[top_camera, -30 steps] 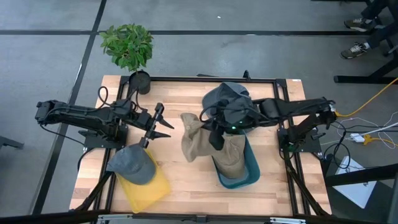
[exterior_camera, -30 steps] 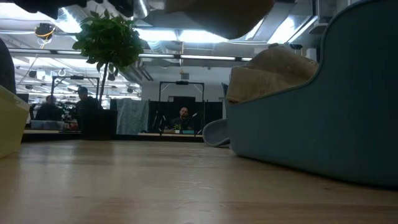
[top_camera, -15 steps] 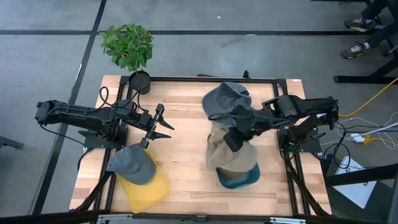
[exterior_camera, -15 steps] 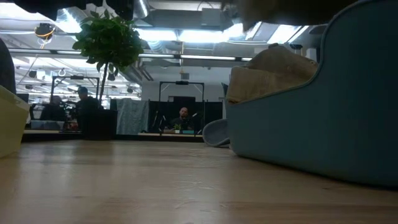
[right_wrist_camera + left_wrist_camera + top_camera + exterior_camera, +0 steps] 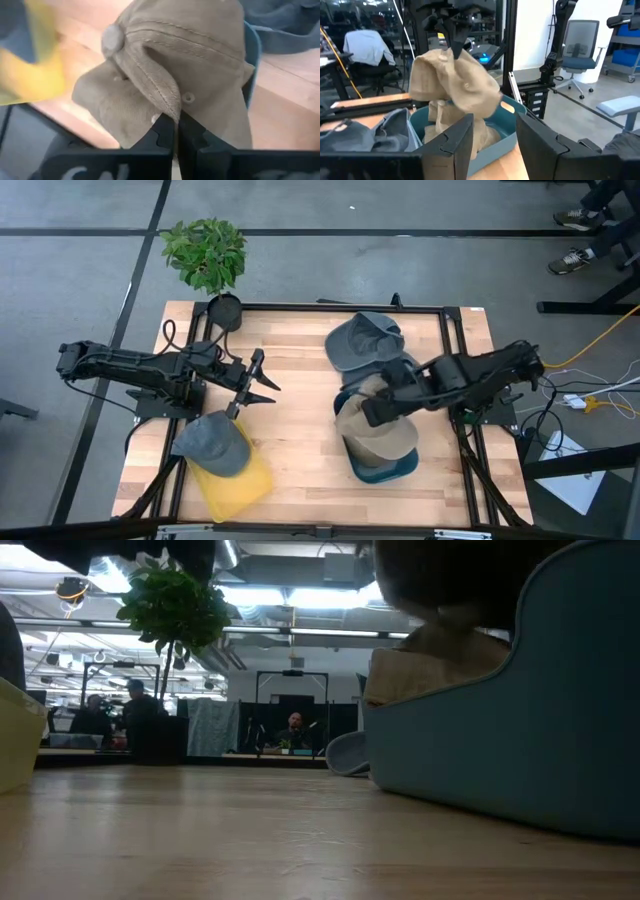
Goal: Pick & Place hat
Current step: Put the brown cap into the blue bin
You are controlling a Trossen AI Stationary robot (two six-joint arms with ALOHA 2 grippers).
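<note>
While its fingers are pinched on a fold of cloth, a tan hat [image 5: 375,430] is held by the right gripper [image 5: 373,409] over the teal bin [image 5: 385,470]. A grey hat [image 5: 362,342] lies just beyond. Farther left, the left gripper [image 5: 262,384] is partly open near the yellow bin [image 5: 235,485].

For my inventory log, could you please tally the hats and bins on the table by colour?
Tan hats: 2, one held by the right gripper over the teal bin.
Grey hats: 3.
Teal bins: 1.
Yellow bins: 1.
Total: 7.
</note>
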